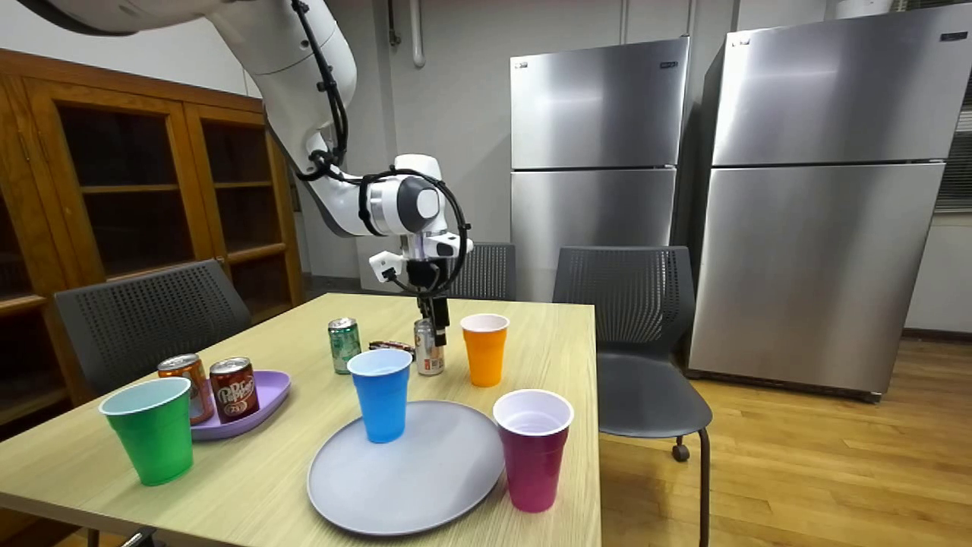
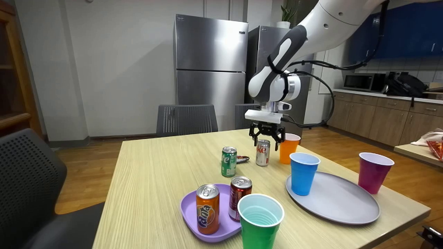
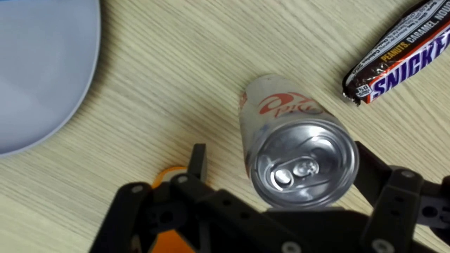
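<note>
Around silver can (image 3: 291, 149), uneven pincer (image 2: 266, 144) clearance.

The end effector (image 3: 279, 155) is straddling a silver can (image 3: 296, 147), fingers (image 3: 198, 161) standing apart. A Snickers bar (image 3: 399, 58) is lying to the can's upper right; a gray plate (image 3: 44, 75) is showing upper left, a half-hidden orange cup (image 3: 171, 242) lower left.

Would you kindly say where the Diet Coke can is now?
In an exterior view, the Diet Coke can stands between the jaws of the open gripper, right of the Snickers bar and left of the orange cup.
</note>
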You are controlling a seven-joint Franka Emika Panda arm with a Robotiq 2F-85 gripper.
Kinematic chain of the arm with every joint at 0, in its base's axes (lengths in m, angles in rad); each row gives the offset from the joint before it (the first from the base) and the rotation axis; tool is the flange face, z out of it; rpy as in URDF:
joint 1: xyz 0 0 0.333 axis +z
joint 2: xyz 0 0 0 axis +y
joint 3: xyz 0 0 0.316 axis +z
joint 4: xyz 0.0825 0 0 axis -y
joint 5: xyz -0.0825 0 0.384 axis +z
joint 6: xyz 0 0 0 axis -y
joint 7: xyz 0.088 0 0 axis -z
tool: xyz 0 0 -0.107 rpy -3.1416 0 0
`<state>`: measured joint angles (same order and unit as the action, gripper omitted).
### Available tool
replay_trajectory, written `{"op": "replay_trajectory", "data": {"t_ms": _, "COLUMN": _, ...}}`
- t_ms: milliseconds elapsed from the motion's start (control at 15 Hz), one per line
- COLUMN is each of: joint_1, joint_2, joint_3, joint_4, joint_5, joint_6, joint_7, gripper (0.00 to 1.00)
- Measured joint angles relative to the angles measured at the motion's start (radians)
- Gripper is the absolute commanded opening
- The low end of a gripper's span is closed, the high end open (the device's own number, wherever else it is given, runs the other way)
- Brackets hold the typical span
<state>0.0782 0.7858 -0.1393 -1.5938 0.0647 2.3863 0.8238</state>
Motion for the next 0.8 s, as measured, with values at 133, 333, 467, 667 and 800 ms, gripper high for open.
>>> {"op": "replay_trajectory", "data": {"t_ms": 133, "joint_1": -0.003, "joint_2": 0.0, "joint_3": 0.0, "joint_4": 0.0, "joint_5": 0.0, "joint_6": 0.0, "joint_7": -0.01, "gripper": 1.0}}
{"op": "replay_trajectory", "data": {"t_ms": 333, "joint_1": -0.003, "joint_2": 0.0, "joint_3": 0.003, "joint_4": 0.0, "joint_5": 0.0, "joint_6": 0.0, "joint_7": -0.02, "gripper": 1.0}}
{"op": "replay_trajectory", "data": {"t_ms": 467, "joint_1": -0.003, "joint_2": 0.0, "joint_3": 0.008, "joint_4": 0.0, "joint_5": 0.0, "joint_6": 0.0, "joint_7": -0.024, "gripper": 1.0}}
{"op": "replay_trajectory", "data": {"t_ms": 667, "joint_1": -0.003, "joint_2": 0.0, "joint_3": 0.019, "joint_4": 0.0, "joint_5": 0.002, "joint_6": 0.001, "joint_7": -0.027, "gripper": 1.0}}
{"op": "replay_trajectory", "data": {"t_ms": 800, "joint_1": -0.003, "joint_2": 0.0, "joint_3": 0.026, "joint_4": 0.0, "joint_5": 0.005, "joint_6": 0.001, "joint_7": -0.029, "gripper": 1.0}}
